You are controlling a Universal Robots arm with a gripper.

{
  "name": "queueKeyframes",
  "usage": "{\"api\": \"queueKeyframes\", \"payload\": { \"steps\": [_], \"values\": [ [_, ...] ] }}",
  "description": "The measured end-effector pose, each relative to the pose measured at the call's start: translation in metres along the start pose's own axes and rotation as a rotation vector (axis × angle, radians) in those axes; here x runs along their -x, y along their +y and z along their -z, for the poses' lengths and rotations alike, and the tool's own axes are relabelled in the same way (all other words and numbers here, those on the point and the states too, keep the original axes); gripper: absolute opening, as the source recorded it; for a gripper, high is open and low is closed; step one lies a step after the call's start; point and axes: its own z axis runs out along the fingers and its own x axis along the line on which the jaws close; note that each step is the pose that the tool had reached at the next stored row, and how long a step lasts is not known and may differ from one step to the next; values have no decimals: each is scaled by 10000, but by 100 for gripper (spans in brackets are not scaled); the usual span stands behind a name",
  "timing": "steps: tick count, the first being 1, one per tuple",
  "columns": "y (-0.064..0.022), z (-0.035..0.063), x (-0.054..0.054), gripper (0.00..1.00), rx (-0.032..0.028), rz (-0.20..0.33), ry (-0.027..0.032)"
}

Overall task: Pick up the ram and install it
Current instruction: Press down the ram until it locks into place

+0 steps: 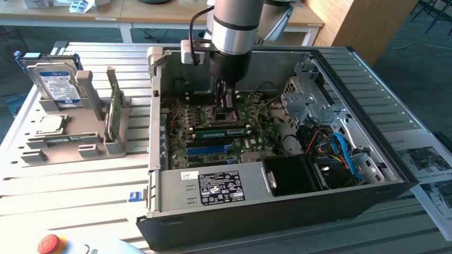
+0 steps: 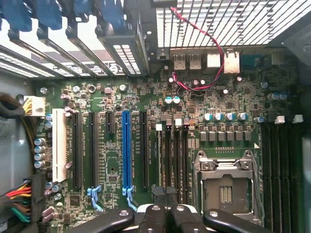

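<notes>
Claw (image 1: 230, 114) shut inside case (image 1: 395, 174); ram (image 1: 220, 131) below, drive cage (image 1: 307, 103) beside.

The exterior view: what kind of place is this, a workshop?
Probably a robotics lab bench for computer assembly: an open computer case on a slatted metal table, a hard drive in a holder, and desks behind.

Open computer case (image 1: 367, 174) on surface (image 1: 78, 185), centre-right in exterior view. Motherboard (image 1: 211, 132) inside case. Tool (image 1: 227, 112) down inside case over motherboard, beside CPU socket (image 2: 226, 187). Ram (image 1: 222, 130) lies in motherboard slot just near of tool. Holder rack (image 1: 78, 143) left of case; hard drive (image 1: 55, 82) upright in rack, expansion card (image 1: 113, 108) upright at rack's right.
</notes>
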Motion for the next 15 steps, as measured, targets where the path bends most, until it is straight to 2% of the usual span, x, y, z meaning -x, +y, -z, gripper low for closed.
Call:
{"api": "queueKeyframes", "payload": {
  "steps": [10, 15],
  "values": [
    [5, 182, -8, 10, 0, 0, 11],
    [6, 184, -8, 10, -1, -1, 10]
  ]
}}
